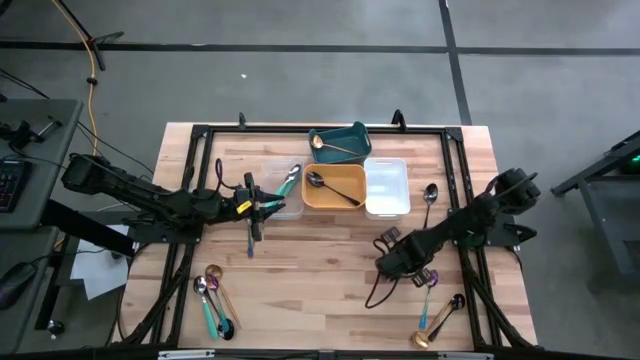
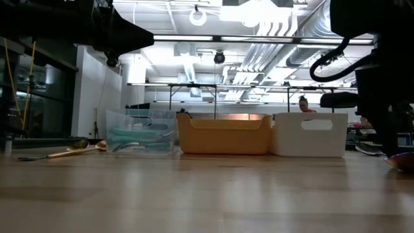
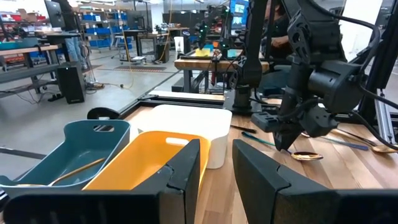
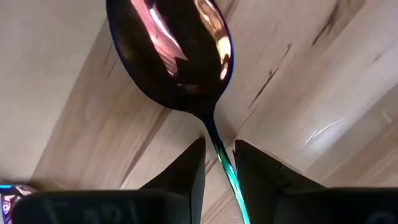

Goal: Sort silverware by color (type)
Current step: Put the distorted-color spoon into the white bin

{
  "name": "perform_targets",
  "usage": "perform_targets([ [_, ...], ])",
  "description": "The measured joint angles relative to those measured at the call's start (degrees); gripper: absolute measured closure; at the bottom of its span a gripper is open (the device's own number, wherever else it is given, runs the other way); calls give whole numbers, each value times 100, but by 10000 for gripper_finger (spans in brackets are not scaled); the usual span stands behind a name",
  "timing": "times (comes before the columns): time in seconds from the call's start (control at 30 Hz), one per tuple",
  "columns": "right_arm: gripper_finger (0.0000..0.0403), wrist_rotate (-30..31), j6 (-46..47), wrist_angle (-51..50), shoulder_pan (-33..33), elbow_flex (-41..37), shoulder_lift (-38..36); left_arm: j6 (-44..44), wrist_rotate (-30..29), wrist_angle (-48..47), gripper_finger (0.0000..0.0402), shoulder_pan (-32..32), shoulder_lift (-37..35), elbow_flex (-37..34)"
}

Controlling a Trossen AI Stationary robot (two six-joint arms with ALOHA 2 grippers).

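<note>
The right gripper [image 1: 428, 278] is pressing down on the table [image 1: 320, 270] well in front of the white bin [image 1: 387, 187], its fingers [image 4: 186, 167] closing narrowly around the thin neck of an iridescent spoon [image 4: 174, 56] (the bowl is glowing pink-purple, the handle turning teal between the fingers). Just in front of that gripper, toward the table's front edge, a black spoon [image 1: 452, 303] and a gold spoon [image 1: 424, 338] are lying together. A second cluster of spoons [image 1: 213, 300] is resting at the table's front left.

Farther back, the left gripper [image 1: 268, 206] is hovering at the clear bin [image 1: 277, 190], left of the white bin, fingers [image 3: 186, 168] slightly parted and holding nothing; a teal-handled utensil [image 1: 290, 180] is leaning in that clear bin. Between the clear and white bins, the yellow bin [image 1: 334, 187] is holding a dark spoon [image 1: 332, 187]. A lone black spoon [image 1: 430, 193] is lying just right of the white bin. Behind the yellow bin, the teal bin [image 1: 340, 144] is holding a gold utensil [image 1: 335, 147].
</note>
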Motion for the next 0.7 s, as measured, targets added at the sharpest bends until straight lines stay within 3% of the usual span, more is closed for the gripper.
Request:
perform_targets([
  [0.27, 324, -47, 23, 51, 0, -9, 59, 0, 0, -7, 314, 0, 0, 0],
  [0.5, 393, -223, 181, 70, -30, -15, 63, 0, 0, -7, 314, 0, 0, 0],
  [0.7, 387, -283, 434, 84, -39, -22, 65, 0, 0, -5, 314, 0, 0, 0],
])
